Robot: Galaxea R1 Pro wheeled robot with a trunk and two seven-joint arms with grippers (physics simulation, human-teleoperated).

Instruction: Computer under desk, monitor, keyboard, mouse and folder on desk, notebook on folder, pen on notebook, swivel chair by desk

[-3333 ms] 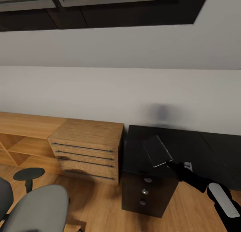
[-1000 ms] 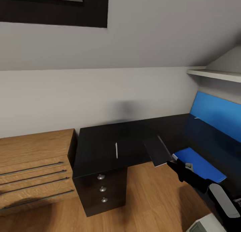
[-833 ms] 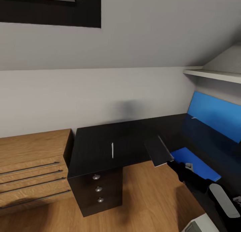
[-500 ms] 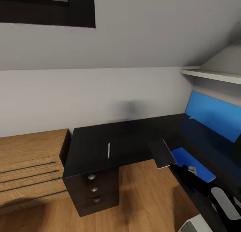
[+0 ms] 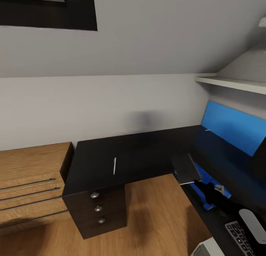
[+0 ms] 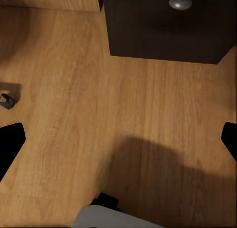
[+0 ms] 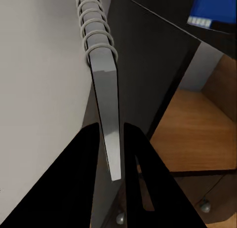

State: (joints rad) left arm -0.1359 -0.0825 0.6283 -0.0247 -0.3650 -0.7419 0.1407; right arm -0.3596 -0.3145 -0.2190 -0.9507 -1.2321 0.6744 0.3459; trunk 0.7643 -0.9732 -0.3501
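Observation:
My right gripper (image 5: 202,183) is shut on the edge of the grey spiral-bound notebook (image 5: 184,169), holding it above the corner of the black desk (image 5: 147,152). In the right wrist view the notebook (image 7: 106,104) stands edge-on between the fingers (image 7: 143,178). The blue folder (image 5: 208,189) lies on the desk just beyond and below it, partly hidden by my hand; it also shows as the blue folder (image 7: 212,8). The pale pen (image 5: 114,165) lies on the desk's left wing. The keyboard (image 5: 242,236) shows at the lower right. My left gripper (image 6: 118,141) hangs open over the wooden floor.
The light wooden drawer cabinet (image 5: 29,174) stands left of the desk's black drawer pedestal (image 5: 96,208). The blue back panel (image 5: 231,128) runs along the right, under a white shelf (image 5: 232,84). A dark flat shape (image 5: 259,160) stands at the right edge. A pale box (image 5: 207,248) sits at the bottom.
The camera has swung right, so the desk and cabinet slid left in view. The held notebook now hangs by the folder's near end, and the keyboard has come into view.

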